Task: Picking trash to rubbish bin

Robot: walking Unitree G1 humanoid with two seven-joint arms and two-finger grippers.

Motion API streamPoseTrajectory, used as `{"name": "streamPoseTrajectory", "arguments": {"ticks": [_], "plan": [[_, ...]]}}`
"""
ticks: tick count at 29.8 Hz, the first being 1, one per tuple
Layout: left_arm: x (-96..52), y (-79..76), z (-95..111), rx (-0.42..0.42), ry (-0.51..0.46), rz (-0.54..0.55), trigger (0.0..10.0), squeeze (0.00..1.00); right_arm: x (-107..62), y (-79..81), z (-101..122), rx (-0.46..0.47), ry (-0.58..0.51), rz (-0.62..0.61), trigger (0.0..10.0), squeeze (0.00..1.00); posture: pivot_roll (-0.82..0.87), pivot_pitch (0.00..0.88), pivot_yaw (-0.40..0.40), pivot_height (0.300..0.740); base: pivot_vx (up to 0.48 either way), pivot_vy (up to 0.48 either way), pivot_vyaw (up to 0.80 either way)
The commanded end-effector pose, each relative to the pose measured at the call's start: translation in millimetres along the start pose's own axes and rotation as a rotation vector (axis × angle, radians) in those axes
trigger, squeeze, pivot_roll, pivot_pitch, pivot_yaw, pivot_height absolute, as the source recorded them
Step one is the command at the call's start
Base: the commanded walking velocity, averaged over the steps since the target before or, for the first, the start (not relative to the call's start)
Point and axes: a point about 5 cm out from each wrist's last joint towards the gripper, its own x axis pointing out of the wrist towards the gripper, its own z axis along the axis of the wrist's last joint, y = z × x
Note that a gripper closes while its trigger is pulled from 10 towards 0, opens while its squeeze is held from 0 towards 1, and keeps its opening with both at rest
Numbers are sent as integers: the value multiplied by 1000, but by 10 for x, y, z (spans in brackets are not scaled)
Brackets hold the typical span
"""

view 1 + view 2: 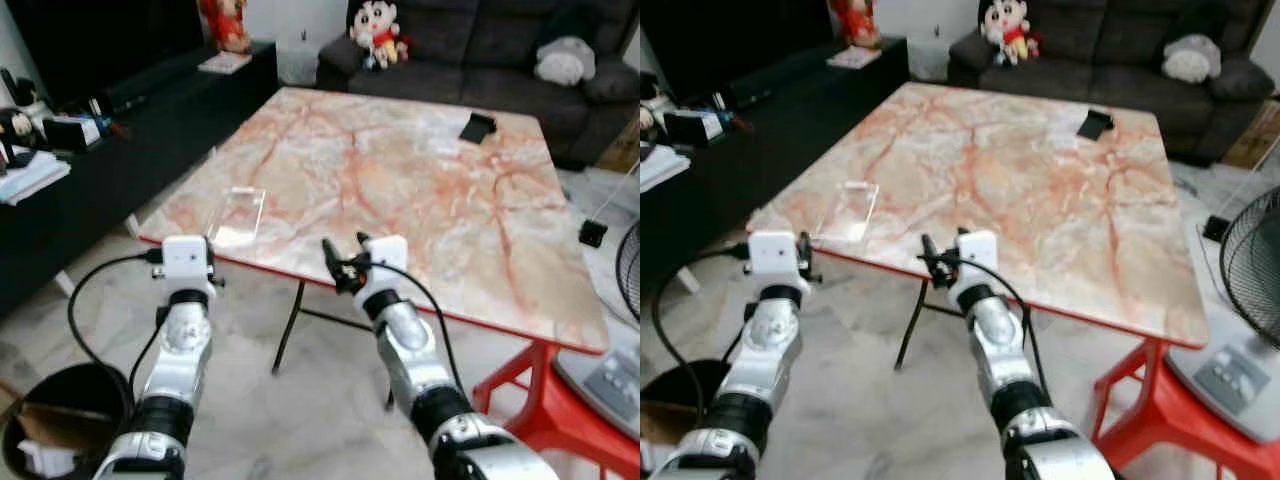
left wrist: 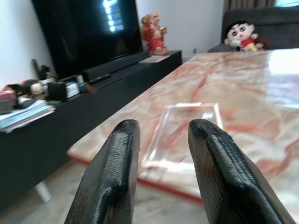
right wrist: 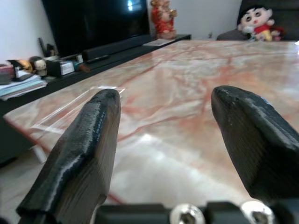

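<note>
Both our left gripper (image 2: 161, 140) and right gripper (image 3: 175, 112) are parted and empty, facing the clear plastic tray (image 1: 236, 215) at the table's (image 1: 420, 190) near edge; it looks light, thin and slippery, so we'd pinch its rim.

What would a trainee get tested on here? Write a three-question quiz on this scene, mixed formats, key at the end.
1. True or false: the left gripper is shut on the clear plastic tray.
2. Which lies nearer the sofa: A) the clear plastic tray, B) the small black object?
3. Fill in: the black rubbish bin stands on the floor to the robot's ____.

Key:
1. False. Its fingers are open, short of the tray at the marble table edge.
2. B.
3. Left.
</note>
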Motion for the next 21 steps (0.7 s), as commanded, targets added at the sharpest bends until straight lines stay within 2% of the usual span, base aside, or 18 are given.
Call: {"name": "streamPoseTrajectory", "arguments": {"ticks": [1, 14, 18, 21], "plan": [[21, 34, 28, 2, -6, 9, 10000, 0, 47, 68, 54, 6, -18, 19, 10000, 0, 14, 18, -51, 740, 439, 0, 0], [31, 9, 47, -4, -8, -16, 10000, 0, 51, 50, 47, 42, -10, -2, 10000, 0, 11, 13, -45, 740, 439, 0, 0], [34, -1, 50, -5, -8, -24, 10000, 0, 53, 51, 50, 43, -12, -2, 10000, 0, 10, 10, -42, 740, 439, 0, -627], [35, -14, 56, -7, -10, -32, 10000, 0, 53, 56, 55, 37, -17, 4, 10000, 0, 8, 6, -41, 740, 439, 0, 0]]}}
